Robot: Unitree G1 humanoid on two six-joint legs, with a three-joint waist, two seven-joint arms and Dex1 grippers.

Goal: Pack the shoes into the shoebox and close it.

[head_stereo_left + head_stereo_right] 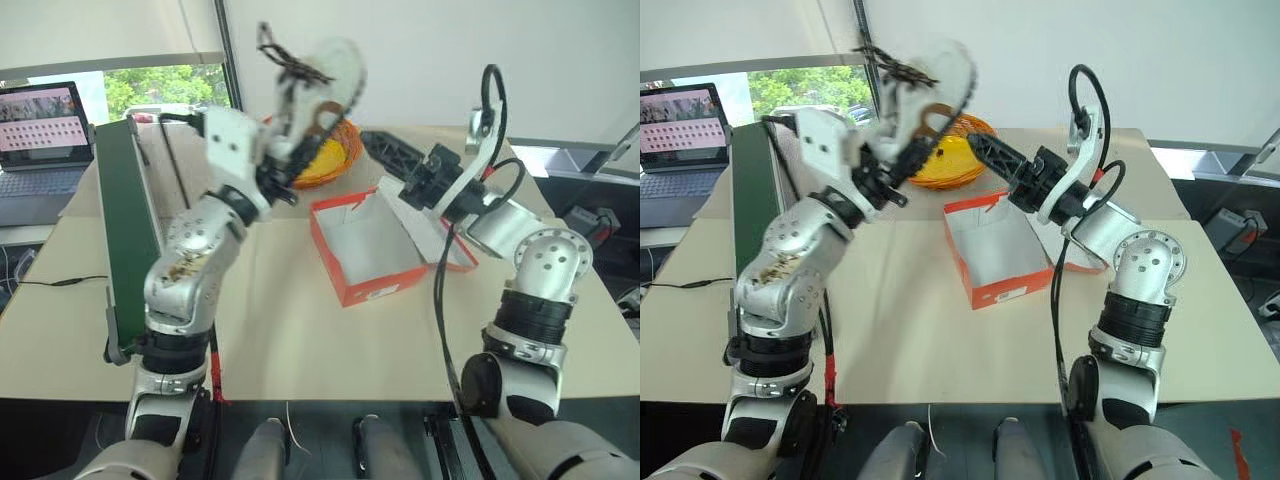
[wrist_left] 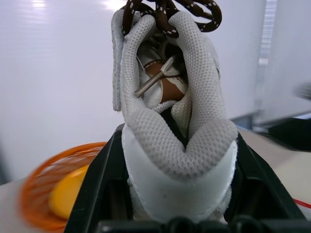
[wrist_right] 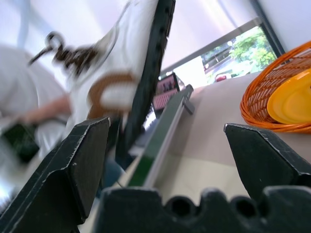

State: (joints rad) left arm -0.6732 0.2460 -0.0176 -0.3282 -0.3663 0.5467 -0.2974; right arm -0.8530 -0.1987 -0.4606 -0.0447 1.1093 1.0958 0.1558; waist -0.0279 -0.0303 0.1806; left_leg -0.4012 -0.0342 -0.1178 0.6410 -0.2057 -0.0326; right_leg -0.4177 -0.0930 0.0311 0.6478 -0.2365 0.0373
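One off-white shoe (image 1: 322, 80) with dark laces hangs heel-down in the air above the table, left of the box. My left gripper (image 1: 292, 140) is shut on its heel, and in the left wrist view both black fingers (image 2: 99, 184) press the heel of the shoe (image 2: 177, 145). The red-orange shoebox (image 1: 372, 290) lies open at mid-table, white inside and empty, its lid folded out to the right under my right arm. My right gripper (image 1: 385, 150) hovers over the box's far edge, open and empty, pointing toward the shoe (image 3: 112, 73).
A round orange wicker basket (image 1: 340, 150) with a yellow plate stands behind the box. A long green conveyor belt lies flat along the left side of the beige table (image 1: 300, 340). A laptop (image 1: 40, 130) sits at the far left.
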